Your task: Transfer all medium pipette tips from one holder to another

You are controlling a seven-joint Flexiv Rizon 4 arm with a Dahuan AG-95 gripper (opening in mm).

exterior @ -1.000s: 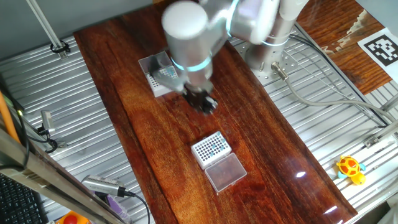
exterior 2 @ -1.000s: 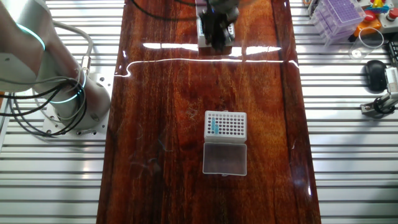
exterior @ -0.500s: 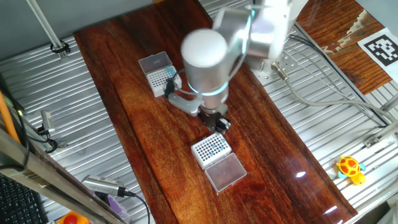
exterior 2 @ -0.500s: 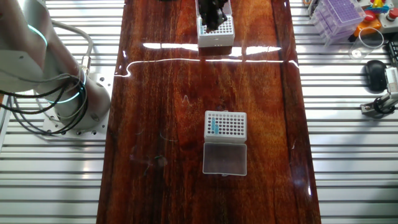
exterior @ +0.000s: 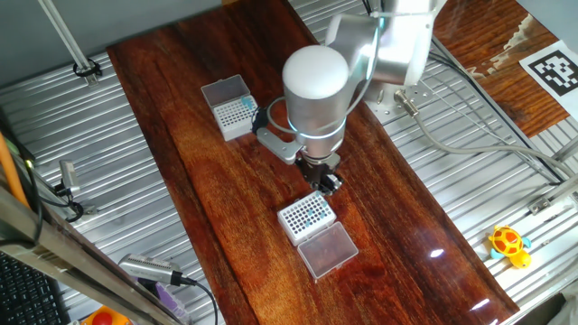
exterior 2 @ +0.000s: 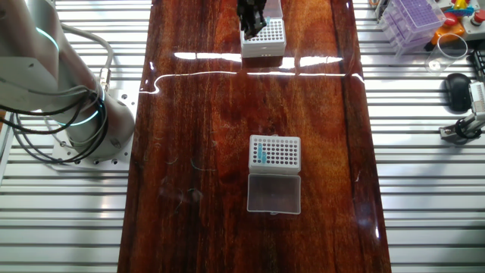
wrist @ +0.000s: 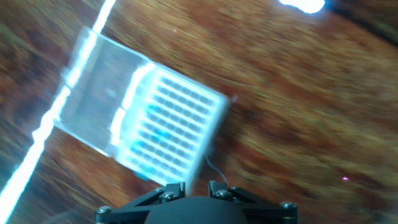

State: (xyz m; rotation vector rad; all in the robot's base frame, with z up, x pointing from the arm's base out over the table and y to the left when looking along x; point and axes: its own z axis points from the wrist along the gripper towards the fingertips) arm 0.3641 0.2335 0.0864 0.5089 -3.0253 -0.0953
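Two white holders stand on the wooden table. The far holder (exterior: 235, 115) (exterior 2: 274, 152) carries medium pipette tips (exterior 2: 261, 155), a teal-blue column at one side. The near holder (exterior: 305, 217) (exterior 2: 263, 39) (wrist: 168, 127) shows blue dots (exterior: 310, 210) among its holes, blurred blue (wrist: 158, 134) in the hand view. My gripper (exterior: 327, 183) (exterior 2: 252, 19) (wrist: 194, 185) hangs above the table just beside the near holder's edge. In the hand view its two fingers stand a small gap apart. Blur hides whether a tip sits between them.
Each holder has a clear lid folded open beside it (exterior: 330, 250) (exterior 2: 273, 194). The arm's base (exterior 2: 76, 114) and cables sit on the ribbed metal beside the table. A purple rack (exterior 2: 413, 17) and a yellow toy (exterior: 508, 244) lie off the wood.
The gripper has moved a short way closer to the near holder's edge. Both holders have stayed put.
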